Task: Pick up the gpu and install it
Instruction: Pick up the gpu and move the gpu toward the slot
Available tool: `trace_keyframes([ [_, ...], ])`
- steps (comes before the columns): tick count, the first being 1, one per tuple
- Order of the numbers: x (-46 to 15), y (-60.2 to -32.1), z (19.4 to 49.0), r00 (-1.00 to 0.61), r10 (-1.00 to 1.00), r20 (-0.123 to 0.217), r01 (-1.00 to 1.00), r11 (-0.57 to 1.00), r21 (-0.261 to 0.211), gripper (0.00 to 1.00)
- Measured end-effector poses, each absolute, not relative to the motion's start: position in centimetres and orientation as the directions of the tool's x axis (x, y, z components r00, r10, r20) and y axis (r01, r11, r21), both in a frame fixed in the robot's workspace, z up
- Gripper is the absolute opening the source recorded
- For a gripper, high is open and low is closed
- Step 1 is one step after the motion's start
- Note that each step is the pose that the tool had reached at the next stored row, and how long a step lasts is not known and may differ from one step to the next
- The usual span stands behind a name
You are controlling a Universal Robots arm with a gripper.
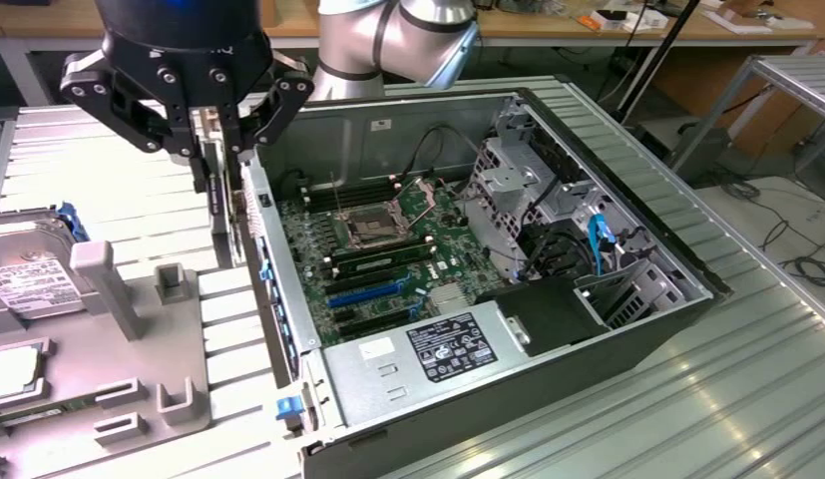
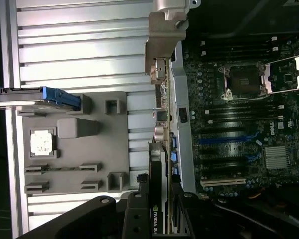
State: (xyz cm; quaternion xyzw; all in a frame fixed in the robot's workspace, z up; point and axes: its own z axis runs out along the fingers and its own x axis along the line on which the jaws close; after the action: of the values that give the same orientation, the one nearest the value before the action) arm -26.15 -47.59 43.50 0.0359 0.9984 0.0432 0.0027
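end effector: the black two-finger end effector [image 1: 223,135] is pinching the gpu [image 1: 221,215], with one finger pressed on each flat face

where the gpu is: up off the worktop [image 1: 731,399], hanging edge-on just outside the open pc case [image 1: 372,130], on the exterior view's left of the case's side wall and above the edge of the grey parts holder [image 1: 160,339]

wrist view: the gpu [image 2: 158,169] runs out from between the fingers, nvidia label right by the grip and the silver bracket [image 2: 165,35] at the far end; it sits alongside the case wall, not over the motherboard [image 2: 239,124]

install status: not in a slot yet, and the blue slots [image 1: 363,292] look empty imo

how it'll handle: light, thin and stiff, so I wouldn't expect sag, but the faces look smooth and a narrow pinch could let it pivot

fragile bits: the contact edge and the small parts on the green board, so I wouldn't squeeze or knock those

where to hold: on the flat black face near an edge, pretty much where it's gripped now; the bracket looks like a bad handle since thin metal bends
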Motion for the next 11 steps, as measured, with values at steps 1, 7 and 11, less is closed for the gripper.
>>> trace_keyframes([
  [1,-26.0,-47.6,43.5,-0.997,0.072,-0.002,0.071,0.994,0.086,0.27],
  [7,-24.7,-47.6,43.5,-0.997,0.072,-0.002,0.071,0.994,0.086,0.27],
  [11,-24.0,-47.6,43.5,-0.997,0.072,-0.002,0.071,0.994,0.086,0.27],
])
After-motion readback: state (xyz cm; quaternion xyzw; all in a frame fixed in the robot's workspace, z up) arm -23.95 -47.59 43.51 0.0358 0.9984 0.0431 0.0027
